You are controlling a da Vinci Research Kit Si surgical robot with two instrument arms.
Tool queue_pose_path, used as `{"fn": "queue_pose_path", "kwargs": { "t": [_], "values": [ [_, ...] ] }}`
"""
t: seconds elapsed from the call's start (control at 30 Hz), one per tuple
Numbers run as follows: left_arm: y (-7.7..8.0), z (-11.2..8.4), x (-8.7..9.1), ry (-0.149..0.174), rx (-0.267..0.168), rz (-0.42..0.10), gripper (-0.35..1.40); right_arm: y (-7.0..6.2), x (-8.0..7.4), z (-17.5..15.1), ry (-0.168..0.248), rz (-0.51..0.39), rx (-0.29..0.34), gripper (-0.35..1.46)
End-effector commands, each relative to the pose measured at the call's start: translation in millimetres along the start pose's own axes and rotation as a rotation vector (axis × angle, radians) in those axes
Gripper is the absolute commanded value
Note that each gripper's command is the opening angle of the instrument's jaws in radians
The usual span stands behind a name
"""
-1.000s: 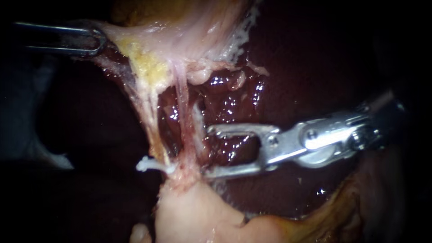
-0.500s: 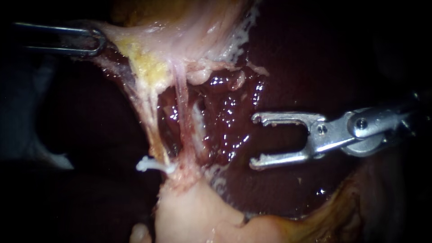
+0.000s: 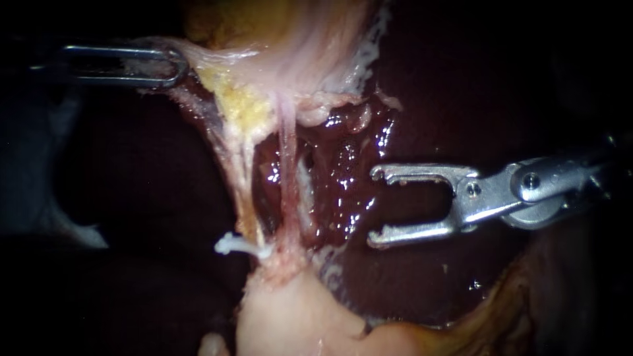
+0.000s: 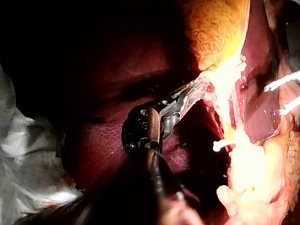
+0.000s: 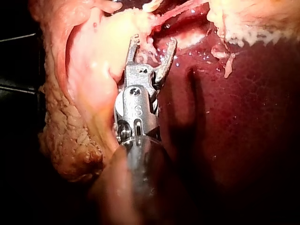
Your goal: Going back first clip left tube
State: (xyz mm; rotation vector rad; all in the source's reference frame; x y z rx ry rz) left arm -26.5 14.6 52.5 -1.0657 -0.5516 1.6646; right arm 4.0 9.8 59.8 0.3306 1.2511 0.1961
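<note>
Toward the right of the endoscope view, the right instrument (image 3: 374, 207) hung over the dark red liver (image 3: 409, 283), its two jaws spread wide with nothing between them. It sat well apart from the left tube (image 3: 242, 178), a thin pale strand stretched tight farther left. A white clip (image 3: 232, 245) crossed that tube at the end next to a pale mass of tissue (image 3: 290, 316), and the clip's free end poked out to the left. A second, pinkish strand (image 3: 287, 171) ran just right of the tube. Farther left again, the left instrument (image 3: 177, 66) had its jaws closed on a fold of pale tissue (image 3: 211, 56), pulling it taut so that both strands stood clear of the liver.

With the clip already on, the step in hand appeared to be drawing the right instrument away. Done well, the empty jaws would travel straight back to the right along the shaft's own line, lifted off the wet liver, snagging neither strand nor the clip. The left instrument's pull should be held even, since a jerk could strain the clipped tube.
</note>
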Motion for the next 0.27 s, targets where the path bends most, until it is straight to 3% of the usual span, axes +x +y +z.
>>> {"fn": "queue_pose_path", "kwargs": {
  "t": [0.03, 0.27],
  "values": [
    [0.0, 0.2, -0.3, -0.003, 0.0, 0.0, -0.35, 0.0, 0.0, 0.0, 0.0, 0.0, 0.0, 0.5],
    [0.0, 0.2, -0.3, -0.007, -0.001, 0.001, -0.35, 0.0, 0.0, 0.0, 0.001, 0.0, 0.003, 0.5]
  ]
}}
